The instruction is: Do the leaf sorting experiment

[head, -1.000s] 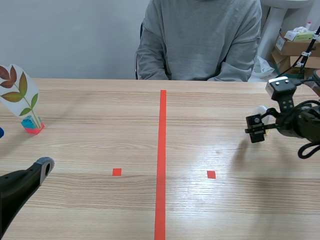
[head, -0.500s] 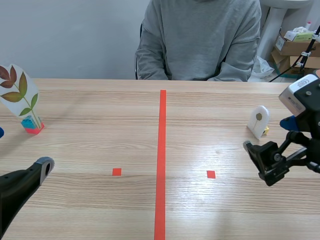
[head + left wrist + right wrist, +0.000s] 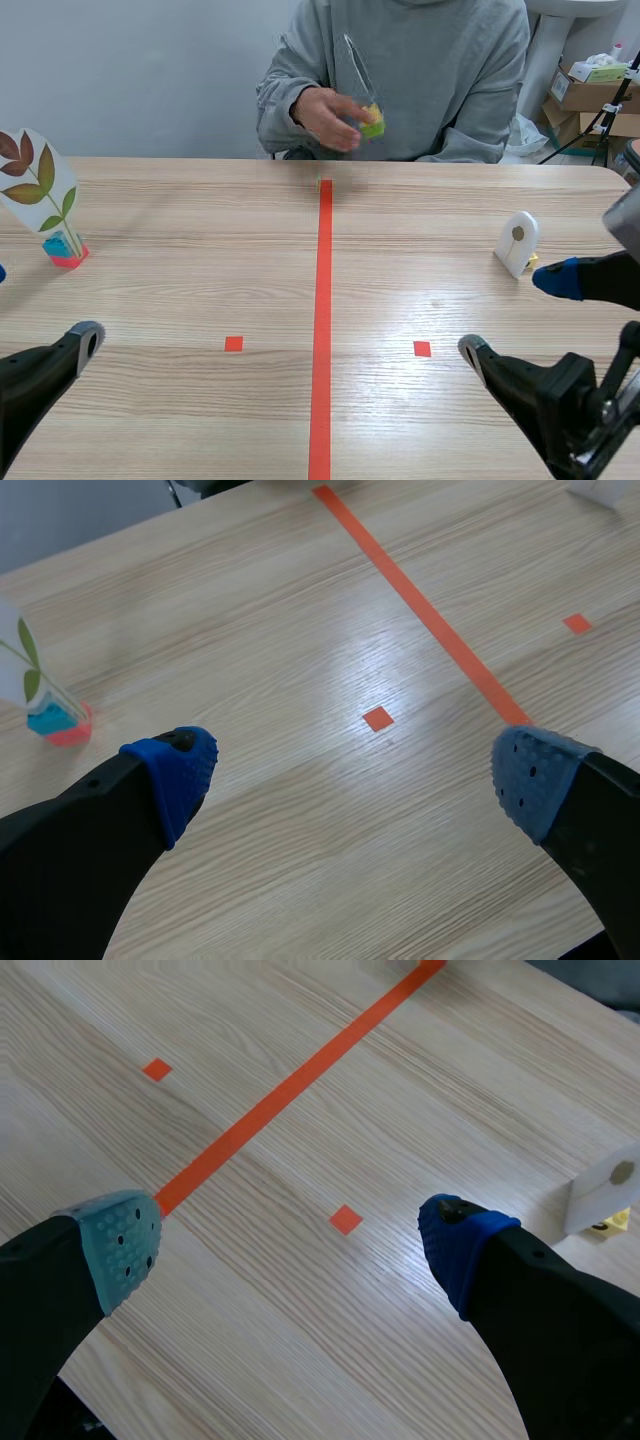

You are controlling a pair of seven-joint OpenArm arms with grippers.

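A laminated card with red and green leaves (image 3: 35,182) stands in a blue and red base at the table's far left, also ahead of my left gripper (image 3: 355,770) as a leaf card (image 3: 25,675). A small white card with one round leaf (image 3: 517,240) stands at the right, seen too as a white card (image 3: 605,1185). The person's hand (image 3: 325,115) holds a clear card on a yellow-green base (image 3: 372,122) above the table's far edge. My left gripper (image 3: 42,305) is open at the front left. My right gripper (image 3: 513,314) is open at the front right, nothing between its fingers.
A red tape line (image 3: 322,320) runs down the table's middle, with a small red square (image 3: 233,344) left of it and another red square (image 3: 422,349) right of it. Cardboard boxes (image 3: 590,95) stand beyond the table at the back right.
My right gripper has drawn back from the white card toward the front edge, leaving the card standing. The person's hand has come up holding a clear card. The left arm has barely moved.
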